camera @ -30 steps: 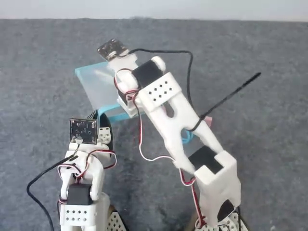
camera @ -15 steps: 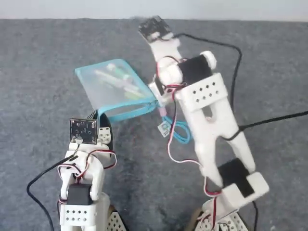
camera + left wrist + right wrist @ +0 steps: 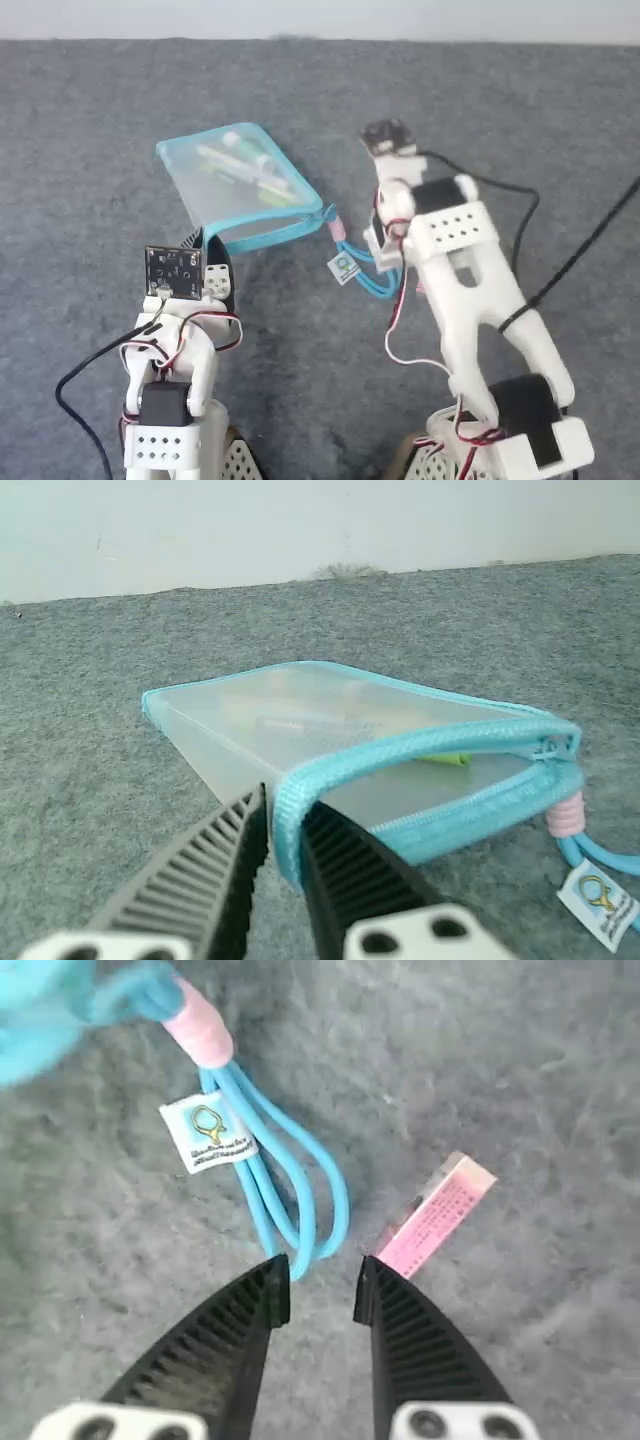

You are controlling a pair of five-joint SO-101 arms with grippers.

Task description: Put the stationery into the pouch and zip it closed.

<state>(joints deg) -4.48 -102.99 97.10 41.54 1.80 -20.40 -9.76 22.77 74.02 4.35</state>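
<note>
Counter: grey and fuzzy; its far edge meets a pale wall.
Arms: two, both standing at the near edge of the counter.
Pouch: one, translucent with a turquoise border. It lies flat on the counter, left of the middle and nearer to the far edge than the arm bases are.
Zip: the slider stands at the end of the zip, at the corner with the pink bead. As far as it can be seen, the zip looks open.
Stationery: a few long white and green pieces lie inside the pouch; I cannot count them exactly. One pink eraser lies outside on the bare counter, just beside the cord.
Cord loop: one, blue and doubled, going from the pink bead toward the right arm, with one white tag on it.
Left fingers: pressed together on the turquoise border at the near corner of the pouch.
Right fingers: a little apart and holding nothing. The end of the cord loop is at the tip of one finger, and the eraser is just beside the other.
Open room: wide bare counter from the pouch to the left edge, from the pouch to the far edge, and along the right edge. There is also a bare strip between the two arms.
</note>
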